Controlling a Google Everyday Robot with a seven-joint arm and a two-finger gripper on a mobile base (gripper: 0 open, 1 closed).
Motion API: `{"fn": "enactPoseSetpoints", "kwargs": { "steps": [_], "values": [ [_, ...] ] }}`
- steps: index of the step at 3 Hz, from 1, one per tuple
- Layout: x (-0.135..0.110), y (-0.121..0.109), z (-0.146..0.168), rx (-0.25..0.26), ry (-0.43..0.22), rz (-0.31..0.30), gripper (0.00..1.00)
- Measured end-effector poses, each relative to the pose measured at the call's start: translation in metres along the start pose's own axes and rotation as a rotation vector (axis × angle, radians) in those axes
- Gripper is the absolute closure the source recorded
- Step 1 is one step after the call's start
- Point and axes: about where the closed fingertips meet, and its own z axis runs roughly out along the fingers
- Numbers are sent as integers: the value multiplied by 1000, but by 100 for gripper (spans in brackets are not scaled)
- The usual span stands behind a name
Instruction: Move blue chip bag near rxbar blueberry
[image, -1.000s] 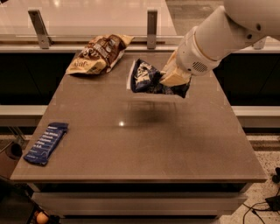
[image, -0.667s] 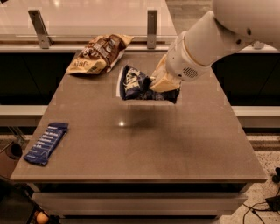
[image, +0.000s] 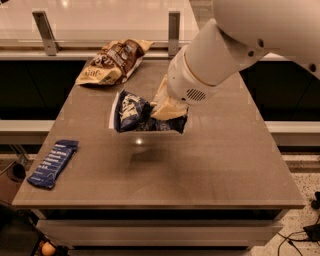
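My gripper (image: 162, 111) is shut on the blue chip bag (image: 131, 112), a crinkly dark-blue bag with white lettering, and holds it in the air above the middle of the table (image: 210, 165). Its shadow lies on the tabletop below. The white arm reaches in from the upper right. The rxbar blueberry (image: 52, 163), a slim flat dark-blue bar with white text, lies near the table's front left corner, well left of and nearer than the bag.
A brown-and-tan chip bag (image: 112, 61) lies at the back left of the table. A rail with two metal posts (image: 173, 26) runs behind the table. Floor and cables show at the lower right.
The arm has carried the blue chip bag leftward and toward the front, from the table's back right toward its middle. The bar and brown bag have not moved.
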Motion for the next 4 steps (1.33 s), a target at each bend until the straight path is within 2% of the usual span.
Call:
{"fn": "enactPoseSetpoints", "kwargs": {
  "steps": [1, 2, 3, 4],
  "values": [
    [-21, 25, -3, -36, 22, 6, 100],
    [-46, 47, -1, -88, 30, -31, 100],
    [-67, 65, 3, -153, -16, -97, 100],
    [-69, 66, 2, -151, -18, -108, 83]
  ]
}}
